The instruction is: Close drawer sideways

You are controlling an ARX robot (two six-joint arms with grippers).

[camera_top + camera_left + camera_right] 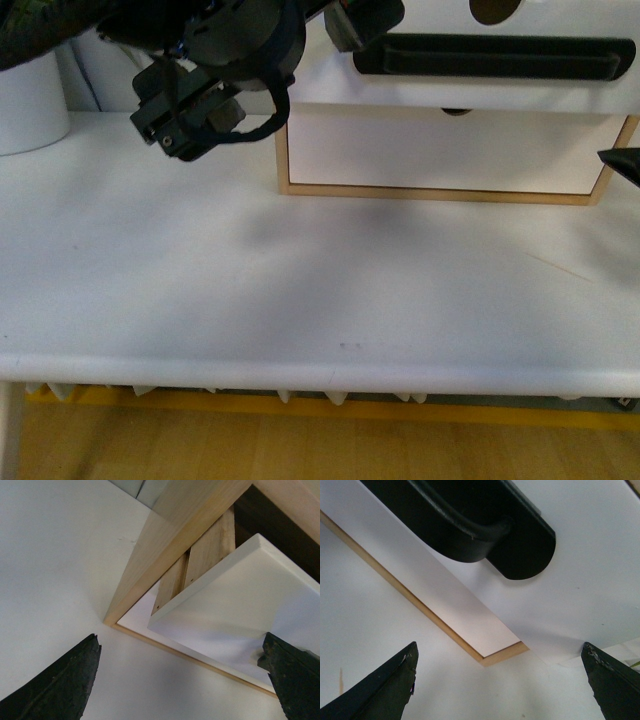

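The drawer (450,88) stands pulled out of a wood-framed unit (430,192) at the back right of the white table (300,300). It has a white front, a long black bar handle (495,55) and a half-round notch (495,8) in its top edge. My left gripper (180,642) is open and empty, close to the drawer's left end (250,595). My right gripper (500,647) is open and empty, just below the handle's end (515,550). In the front view only its dark tip (622,160) shows at the right edge.
A plain white drawer front (440,150) without a handle sits shut below the open drawer. A white round container (30,100) stands at the back left. My left arm (200,80) hangs over the table's back left. The table's front edge (320,375) runs across.
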